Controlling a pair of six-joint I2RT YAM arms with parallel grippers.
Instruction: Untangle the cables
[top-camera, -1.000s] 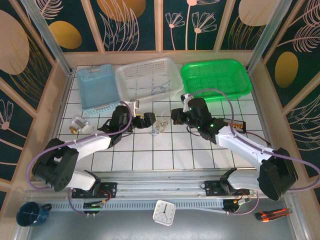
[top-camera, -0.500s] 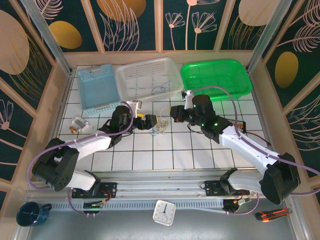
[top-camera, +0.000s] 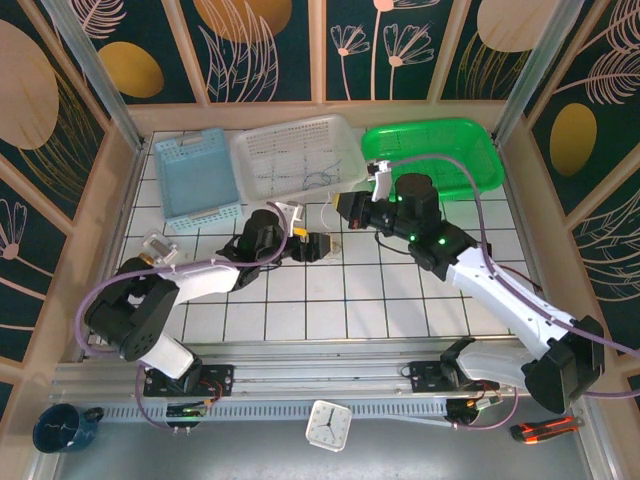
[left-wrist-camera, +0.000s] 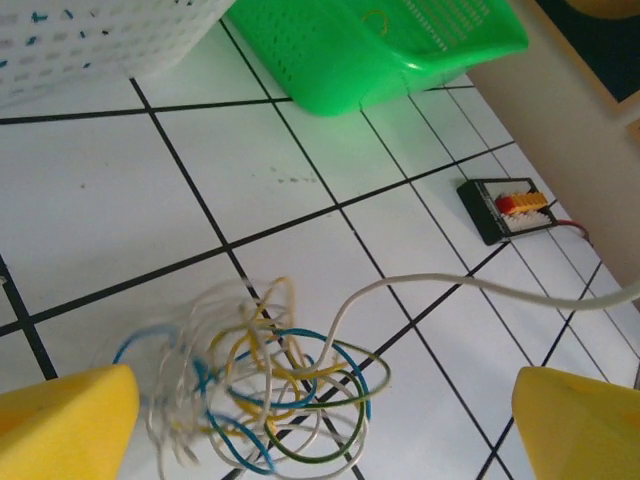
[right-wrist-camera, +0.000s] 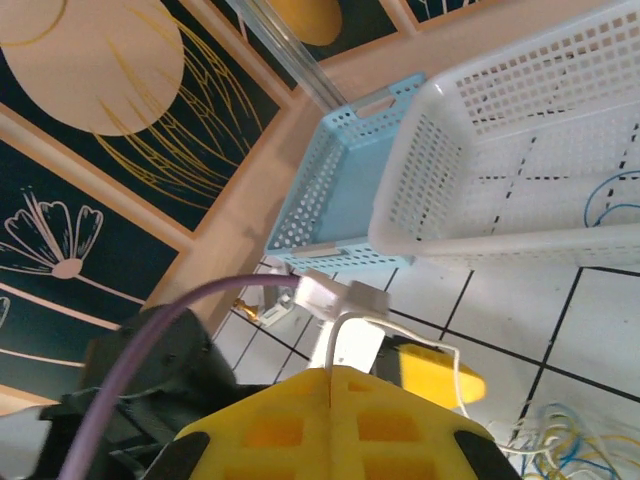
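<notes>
The cables (left-wrist-camera: 262, 388) are a curly clump of thin blue, white, yellow and green wires lying on the white tiles. My left gripper (left-wrist-camera: 325, 405) stands open around them, with one yellow finger (left-wrist-camera: 70, 425) on each side and neither touching. One white wire (left-wrist-camera: 470, 283) runs out of the clump to the right and up. My right gripper (right-wrist-camera: 330, 374) is shut on that white wire, held above the table. In the top view the clump (top-camera: 330, 241) lies between the left gripper (top-camera: 314, 244) and the right gripper (top-camera: 347, 210).
A white basket (top-camera: 262, 150) holding a loose blue wire (top-camera: 318, 181) stands just behind the grippers, with a blue basket (top-camera: 195, 175) to its left and a green basket (top-camera: 430, 150) to its right. A black connector block (left-wrist-camera: 510, 207) lies to the right. A small metal part (top-camera: 155, 248) lies to the left.
My right gripper has risen and moved toward the white basket, drawing the white wire out of the clump. My left gripper has slid right, up to the clump.
</notes>
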